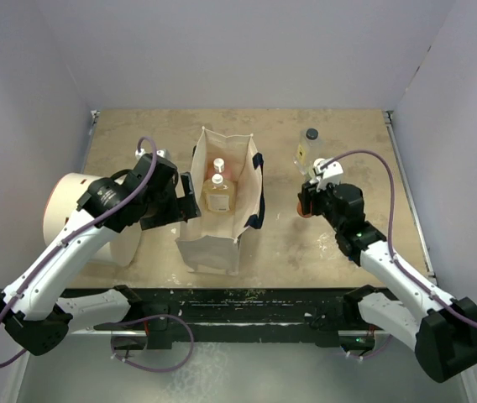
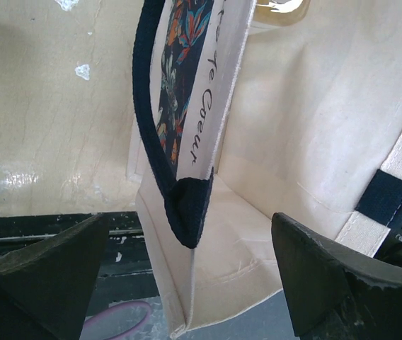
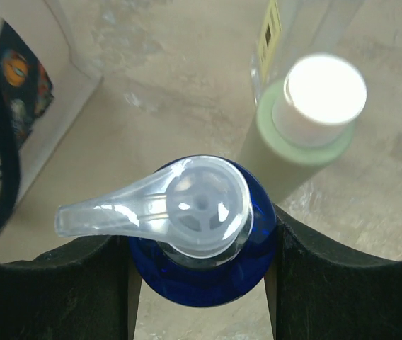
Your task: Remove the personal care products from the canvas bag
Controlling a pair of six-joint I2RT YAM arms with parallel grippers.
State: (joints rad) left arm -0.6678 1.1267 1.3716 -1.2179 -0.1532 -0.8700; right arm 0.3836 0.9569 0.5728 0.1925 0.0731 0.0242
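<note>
Right claw (image 3: 199, 249) clamps blue pump bottle (image 3: 187, 285) beside green bottle (image 3: 314, 152); left claw (image 2: 188, 234) gapes by canvas bag (image 2: 293, 142).

Beige canvas bag (image 1: 209, 243) with black straps, upright and open at mid-table. Inside, side by side: pink bottle (image 1: 219, 167) and yellowish white-capped bottle (image 1: 218, 196). Right of the bag, on the table: clear black-capped bottle (image 1: 310, 143), green white-capped bottle (image 3: 279, 159) just beside it, blue pump bottle (image 3: 187, 287) upright, clamped in the right gripper (image 3: 202, 273).
</note>
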